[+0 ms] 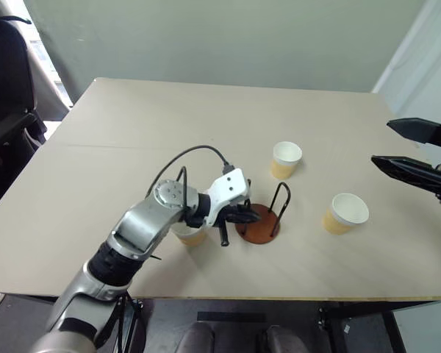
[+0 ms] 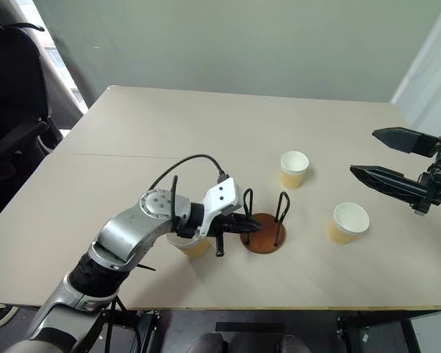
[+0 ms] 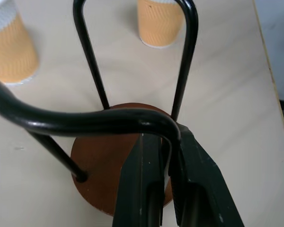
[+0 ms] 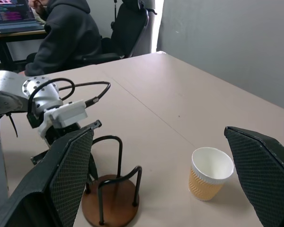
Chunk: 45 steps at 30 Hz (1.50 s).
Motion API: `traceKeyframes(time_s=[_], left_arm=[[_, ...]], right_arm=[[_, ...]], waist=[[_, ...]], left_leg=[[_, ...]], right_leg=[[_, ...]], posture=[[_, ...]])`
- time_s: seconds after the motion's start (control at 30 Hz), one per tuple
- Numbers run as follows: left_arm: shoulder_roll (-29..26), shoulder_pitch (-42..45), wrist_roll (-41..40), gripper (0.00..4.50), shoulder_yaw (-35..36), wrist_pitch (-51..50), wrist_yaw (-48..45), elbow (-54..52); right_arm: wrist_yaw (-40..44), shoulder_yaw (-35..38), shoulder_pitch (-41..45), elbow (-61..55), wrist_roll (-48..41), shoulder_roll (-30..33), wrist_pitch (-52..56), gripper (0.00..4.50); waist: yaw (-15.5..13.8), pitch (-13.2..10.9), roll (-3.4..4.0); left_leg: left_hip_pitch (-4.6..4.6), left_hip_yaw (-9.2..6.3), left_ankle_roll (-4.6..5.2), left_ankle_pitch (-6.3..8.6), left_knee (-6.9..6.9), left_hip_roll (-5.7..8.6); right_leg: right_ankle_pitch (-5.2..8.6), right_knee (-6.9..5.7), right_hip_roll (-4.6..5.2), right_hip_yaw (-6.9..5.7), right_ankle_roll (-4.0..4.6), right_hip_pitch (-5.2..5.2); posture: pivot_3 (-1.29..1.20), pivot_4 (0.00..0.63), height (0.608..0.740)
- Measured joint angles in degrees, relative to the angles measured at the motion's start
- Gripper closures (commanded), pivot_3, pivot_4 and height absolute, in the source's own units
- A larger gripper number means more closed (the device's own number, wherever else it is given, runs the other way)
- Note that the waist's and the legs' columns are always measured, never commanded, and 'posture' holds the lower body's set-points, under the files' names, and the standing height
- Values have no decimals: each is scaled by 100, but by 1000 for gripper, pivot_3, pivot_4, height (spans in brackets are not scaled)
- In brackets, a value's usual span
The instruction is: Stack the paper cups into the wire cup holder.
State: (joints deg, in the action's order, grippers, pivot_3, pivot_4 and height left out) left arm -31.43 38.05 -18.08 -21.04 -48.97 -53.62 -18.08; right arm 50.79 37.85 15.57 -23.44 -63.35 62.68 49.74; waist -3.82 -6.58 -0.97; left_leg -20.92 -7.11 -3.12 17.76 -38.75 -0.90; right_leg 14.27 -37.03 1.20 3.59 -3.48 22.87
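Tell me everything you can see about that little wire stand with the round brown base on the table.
The wire cup holder is a flat, round, reddish-brown disc, wood-like, with thin black wire loops rising upright from it, bent over at their tops. It stands empty on the pale tabletop, near the front edge, with no cup inside. The left gripper is shut on the side of one loop. Paper cups stand around it, none touching.

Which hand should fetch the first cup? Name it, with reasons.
The right hand. It hangs open, holding nothing, near the two loose paper cups. The left hand is shut on a wire loop of the wire cup holder, so it is busy steadying that.
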Motion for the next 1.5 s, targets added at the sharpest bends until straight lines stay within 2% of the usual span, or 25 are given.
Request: traceKeyframes(time_s=[0.13,0.4,0.77,0.97,1.1,1.4,1.5], left_arm=[[-40,-1,-42,4488,-1,-176,64,-131],[-281,-49,-227,4488,24,-525,153,-505],[-404,-140,-591,4488,117,-1213,406,-1031],[-604,-180,-634,4488,1,-1249,500,-1148],[-830,-359,-578,3277,-295,-1281,484,-1154],[-845,-440,-551,23,-433,-1396,528,-1093],[-856,-437,-561,23,-289,-1395,537,-1085]], right_arm=[[12,21,-99,-7,-50,11,53,0],[842,-97,-1246,-700,284,521,310,0],[927,-347,-1195,-824,503,549,198,0],[929,-415,-1168,-825,511,547,180,0],[947,-416,-1169,-851,508,547,186,0],[917,-623,-1102,-854,509,520,190,0],[916,-748,-1025,-854,515,520,189,0]], waist=[[-1,0,0],[3,0,0],[10,0,0],[11,0,0],[30,-1,1],[37,-5,-3],[37,-5,-3]], left_leg=[[0,0,0,0,1,-1],[3,9,2,2,2,11],[20,7,3,3,2,9],[45,5,4,4,8,10],[95,3,12,9,28,14],[91,4,11,9,28,17],[89,3,11,9,28,17]], right_leg=[[0,0,-1,0,0,0],[0,4,0,2,1,-7],[0,3,0,3,1,-20],[1,7,-1,5,1,-40],[10,16,0,14,11,-83],[14,14,-3,13,16,-80],[14,15,-4,12,16,-79]], posture=[[0,150,740],[0,150,740],[0,150,740],[0,150,740],[0,150,740],[0,150,740],[0,150,740]])
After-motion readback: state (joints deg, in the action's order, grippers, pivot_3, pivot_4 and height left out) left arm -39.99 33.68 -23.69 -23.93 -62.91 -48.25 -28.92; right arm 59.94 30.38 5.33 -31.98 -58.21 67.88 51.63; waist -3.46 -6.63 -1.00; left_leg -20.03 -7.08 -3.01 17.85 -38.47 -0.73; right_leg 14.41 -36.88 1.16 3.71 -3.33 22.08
